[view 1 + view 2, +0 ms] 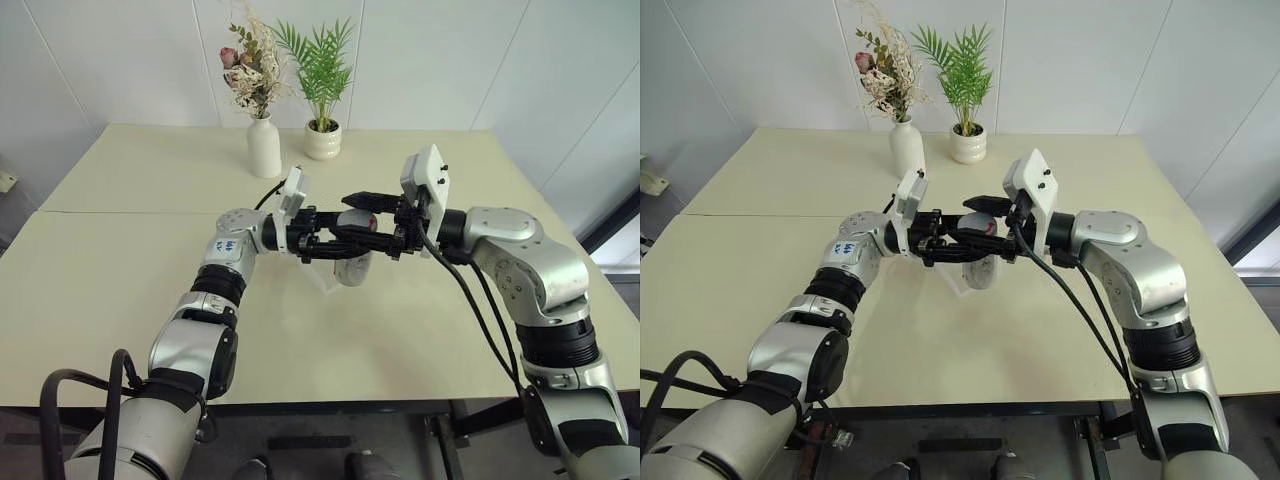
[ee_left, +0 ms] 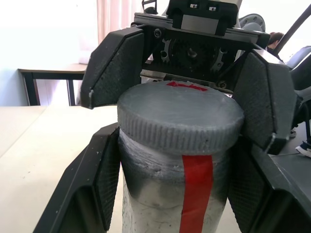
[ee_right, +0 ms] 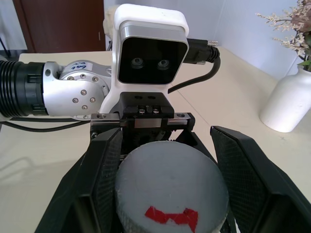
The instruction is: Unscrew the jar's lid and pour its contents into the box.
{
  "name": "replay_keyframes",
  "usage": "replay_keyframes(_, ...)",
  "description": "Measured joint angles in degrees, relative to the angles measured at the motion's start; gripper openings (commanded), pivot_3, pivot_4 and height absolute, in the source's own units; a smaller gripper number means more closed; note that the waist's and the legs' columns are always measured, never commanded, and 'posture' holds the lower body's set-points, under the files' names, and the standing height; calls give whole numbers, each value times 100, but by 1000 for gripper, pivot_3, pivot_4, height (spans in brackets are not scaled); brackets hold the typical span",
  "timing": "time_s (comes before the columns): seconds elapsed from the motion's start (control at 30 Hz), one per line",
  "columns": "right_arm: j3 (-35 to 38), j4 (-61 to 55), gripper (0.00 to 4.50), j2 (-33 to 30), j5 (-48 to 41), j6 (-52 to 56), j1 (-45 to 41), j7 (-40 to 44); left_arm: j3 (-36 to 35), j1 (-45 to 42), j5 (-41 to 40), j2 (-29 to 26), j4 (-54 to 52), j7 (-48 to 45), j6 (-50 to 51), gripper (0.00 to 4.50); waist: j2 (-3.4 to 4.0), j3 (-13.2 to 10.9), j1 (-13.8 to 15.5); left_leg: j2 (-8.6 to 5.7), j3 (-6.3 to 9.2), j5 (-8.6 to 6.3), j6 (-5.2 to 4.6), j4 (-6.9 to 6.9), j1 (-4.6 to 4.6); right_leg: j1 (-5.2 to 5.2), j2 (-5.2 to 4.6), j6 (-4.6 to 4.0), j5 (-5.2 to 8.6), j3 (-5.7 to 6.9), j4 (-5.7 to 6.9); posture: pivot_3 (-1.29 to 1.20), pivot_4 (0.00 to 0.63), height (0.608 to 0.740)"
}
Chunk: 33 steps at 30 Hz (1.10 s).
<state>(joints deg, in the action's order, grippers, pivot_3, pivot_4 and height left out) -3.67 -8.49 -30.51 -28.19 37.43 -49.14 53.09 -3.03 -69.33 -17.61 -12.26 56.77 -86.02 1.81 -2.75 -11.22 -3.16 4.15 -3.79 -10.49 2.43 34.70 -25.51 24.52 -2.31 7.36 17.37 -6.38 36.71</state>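
The jar point(image 1: 352, 268), clear with a red label strip point(image 2: 197, 189), hangs upright just above the middle of the table. My left gripper point(image 1: 348, 250) reaches in from the left and is shut on the jar's body below the cap. The grey ribbed lid point(image 2: 180, 116) sits on top, marked with red tape point(image 3: 170, 216). My right gripper point(image 3: 167, 160) comes from the right and is shut on the lid, one finger on each side. The box point(image 1: 323, 284) shows as a faint clear plastic edge on the table under the jar. The contents cannot be made out.
A white vase point(image 1: 264, 147) with dried flowers and a white pot point(image 1: 322, 140) with a green plant stand at the back of the pale table point(image 1: 120, 290). A wall runs close behind them. A seam crosses the tabletop on the left.
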Motion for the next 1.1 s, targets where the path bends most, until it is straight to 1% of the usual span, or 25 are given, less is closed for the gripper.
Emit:
replay_keyframes(0.33,-4,437,2574,-82,1,-330,-121,613,128,-15,-51,0,-40,-2,59,2611,0,0,-2,0,0,0,0,1,0,0,0,0,0,0,2,0,150,740)
replay_keyframes(1.1,42,1012,2574,-86,4,-865,-337,1388,220,-15,-218,0,-221,-5,142,2611,2,-1,-3,0,1,0,1,16,0,0,0,1,0,0,15,0,150,740)
